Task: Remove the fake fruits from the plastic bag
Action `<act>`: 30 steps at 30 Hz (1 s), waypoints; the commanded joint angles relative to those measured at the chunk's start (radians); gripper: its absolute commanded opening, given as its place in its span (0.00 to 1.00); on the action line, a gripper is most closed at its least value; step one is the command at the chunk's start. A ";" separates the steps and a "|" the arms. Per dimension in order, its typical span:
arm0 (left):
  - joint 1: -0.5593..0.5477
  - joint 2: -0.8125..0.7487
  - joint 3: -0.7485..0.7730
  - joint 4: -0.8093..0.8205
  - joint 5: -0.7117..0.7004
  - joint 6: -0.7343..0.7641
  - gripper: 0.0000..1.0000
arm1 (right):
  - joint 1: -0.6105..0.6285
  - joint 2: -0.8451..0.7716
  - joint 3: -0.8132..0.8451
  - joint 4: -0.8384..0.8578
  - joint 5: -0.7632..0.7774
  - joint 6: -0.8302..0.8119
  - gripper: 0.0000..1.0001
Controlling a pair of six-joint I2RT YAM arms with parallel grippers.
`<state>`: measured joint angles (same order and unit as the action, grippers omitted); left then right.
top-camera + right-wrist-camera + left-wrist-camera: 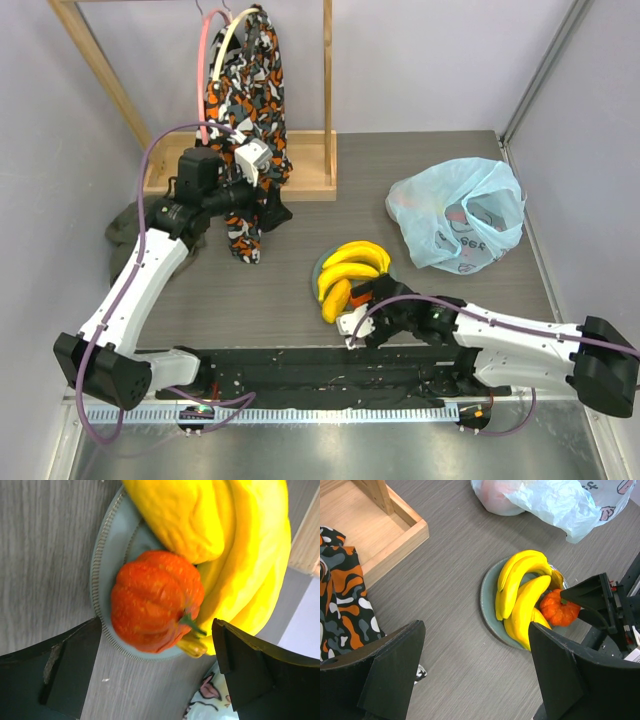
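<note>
A grey-green plate (316,272) near the table's middle holds a yellow banana bunch (358,258), a single long yellow fruit (527,605) and a small ribbed orange fruit (152,600). My right gripper (156,645) is open just in front of the orange fruit, its fingers apart and touching nothing. The light-blue plastic bag (460,215) lies crumpled at the back right, and a reddish shape (495,495) shows through it. My left gripper (475,645) hangs open and empty high over the table at the left, beside the patterned cloth.
An orange, black and white patterned cloth (250,90) hangs on a wooden rack with a tray base (305,165) at the back. A dark green cloth (125,225) lies against the left wall. Bare grey table runs between the rack and the plate.
</note>
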<state>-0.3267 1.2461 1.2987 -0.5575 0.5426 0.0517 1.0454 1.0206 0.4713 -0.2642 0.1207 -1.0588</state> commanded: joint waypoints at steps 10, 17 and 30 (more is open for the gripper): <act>0.005 -0.002 0.016 0.048 0.025 -0.009 0.89 | -0.011 -0.097 0.315 -0.487 -0.107 0.186 1.00; -0.017 0.039 0.050 0.071 0.053 -0.070 0.89 | -0.330 -0.056 0.604 -0.518 -0.162 0.391 0.97; -0.278 0.220 0.154 0.054 0.042 -0.027 0.87 | -0.895 0.267 0.783 -0.613 -0.319 0.657 0.49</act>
<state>-0.5537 1.4418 1.3930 -0.5243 0.5663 0.0059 0.2138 1.2037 1.2644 -0.8185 -0.1352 -0.5026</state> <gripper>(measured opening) 0.873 0.529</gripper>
